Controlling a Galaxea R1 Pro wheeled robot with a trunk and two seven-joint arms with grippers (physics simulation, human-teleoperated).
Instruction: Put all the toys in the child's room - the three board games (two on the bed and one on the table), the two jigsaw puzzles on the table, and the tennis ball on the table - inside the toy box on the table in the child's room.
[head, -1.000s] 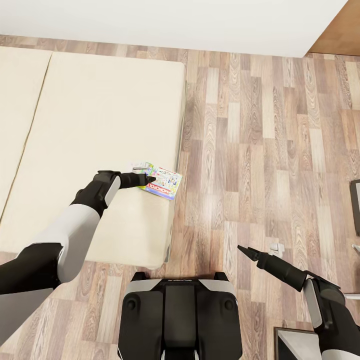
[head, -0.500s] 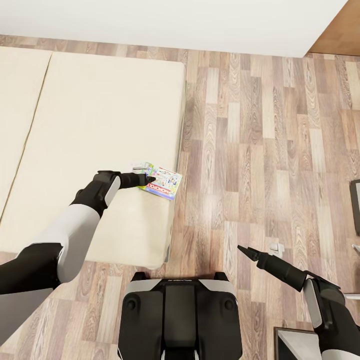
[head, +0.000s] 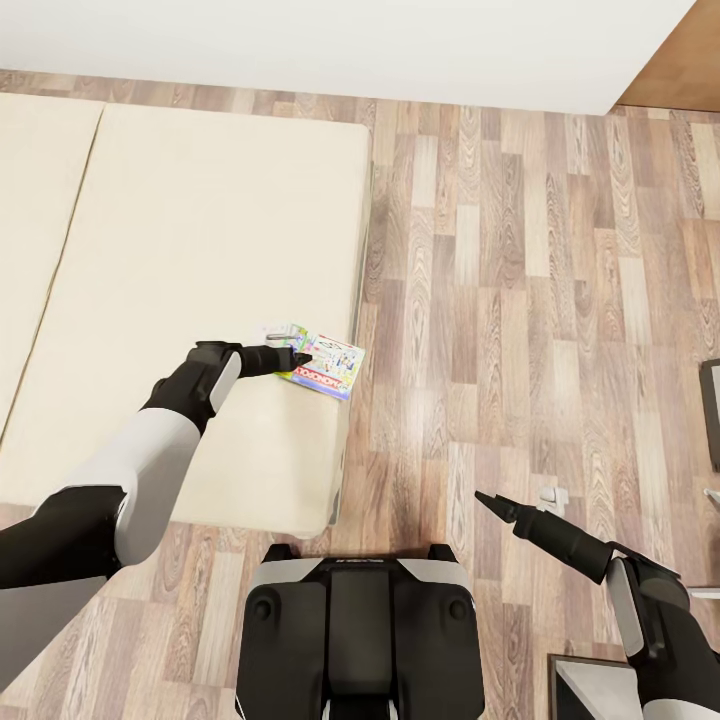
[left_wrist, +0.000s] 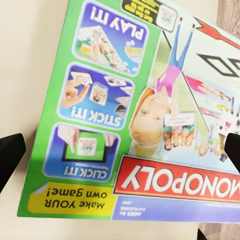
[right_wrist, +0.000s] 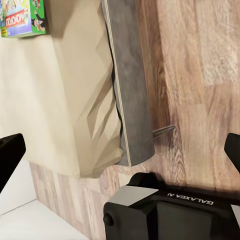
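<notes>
Your left claw (head: 298, 358) hovers spread wide over the Monopoly box (head: 330, 366) on the bed (head: 200, 250), gripping nothing; every toy seemingly remains unboxed.

A wood-plank floor (head: 540, 300) in mixed brown and grey tones covers the right half and lower edge of the head view, its boards running up the frame. Across the top runs a plain white wall (head: 330, 45), and beyond its end, in the upper right corner, lies a patch of warmer orange-brown wood (head: 685, 70). The left half holds the bed (head: 200, 230), its beige mattress split by a seam slanting down the far left. In the right wrist view the bed's grey frame (right_wrist: 127, 80) edges the creased beige cover. The light is even and soft
</notes>
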